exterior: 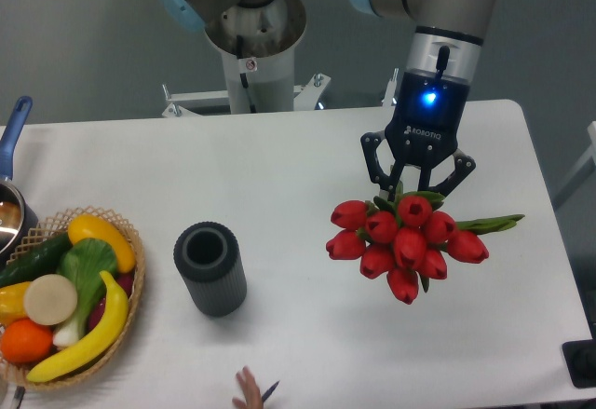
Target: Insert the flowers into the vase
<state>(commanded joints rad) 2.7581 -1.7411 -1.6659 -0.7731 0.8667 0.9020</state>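
Wicker basket (130,283) of toy produce at the white table's (279,167) left edge, blue-handled pot (11,195) behind it

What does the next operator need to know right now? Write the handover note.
End effector: closed around the stems of the flowers, at the right side of the table.
Flowers: in the grasp, buds pointing toward the camera; they are lifted off the table.
Vase: upright and empty, left of the flowers, beside the wicker basket of toy produce.
Done: flowers grasped.
Left: carry them over the vase, turn stems down, insert, release.
Note: a hand shows at the table's near edge.
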